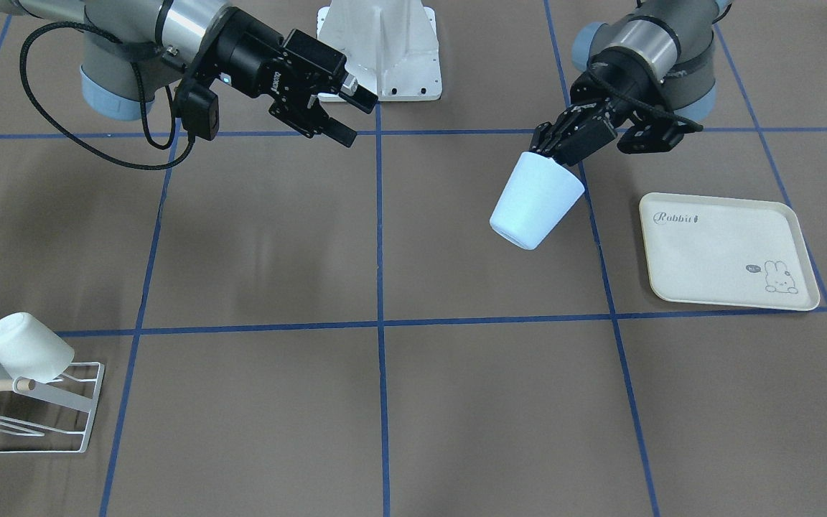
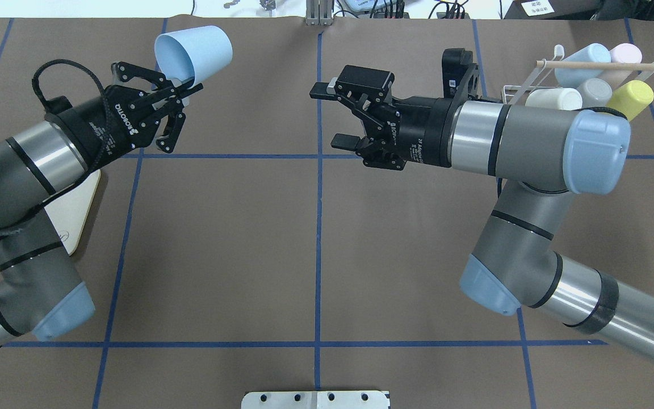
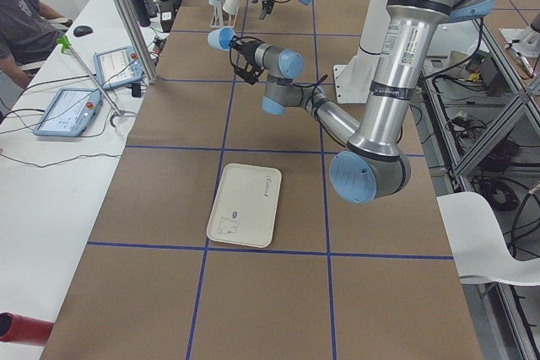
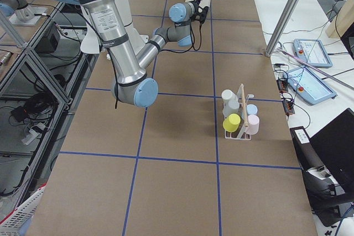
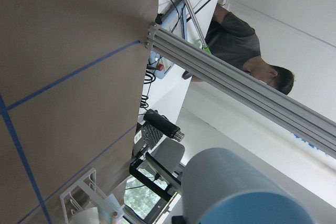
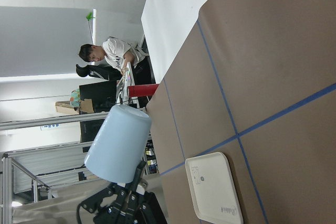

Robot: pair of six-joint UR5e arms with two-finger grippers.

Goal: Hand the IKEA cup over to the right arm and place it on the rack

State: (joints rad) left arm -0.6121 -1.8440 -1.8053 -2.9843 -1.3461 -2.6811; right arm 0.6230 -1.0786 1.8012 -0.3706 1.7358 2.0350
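The IKEA cup (image 2: 193, 54) is light blue and is held tilted in the air over the far left of the table. My left gripper (image 2: 182, 91) is shut on its rim. The front view shows the same cup (image 1: 537, 201) hanging base-down and slanted from that gripper (image 1: 550, 154), above the table. My right gripper (image 2: 327, 115) is open and empty near the table's centre line, pointing toward the cup with a wide gap between them. The rack (image 2: 517, 91), white wire with a wooden dowel (image 2: 602, 65), stands at the far right behind the right arm.
Several cups (image 2: 591, 79) lie on the rack's prongs. A cream tray (image 1: 729, 251) with a rabbit print lies flat under the left arm's side. The white arm mount (image 1: 385, 50) sits at the robot's edge. A person (image 3: 21, 18) sits at a side desk.
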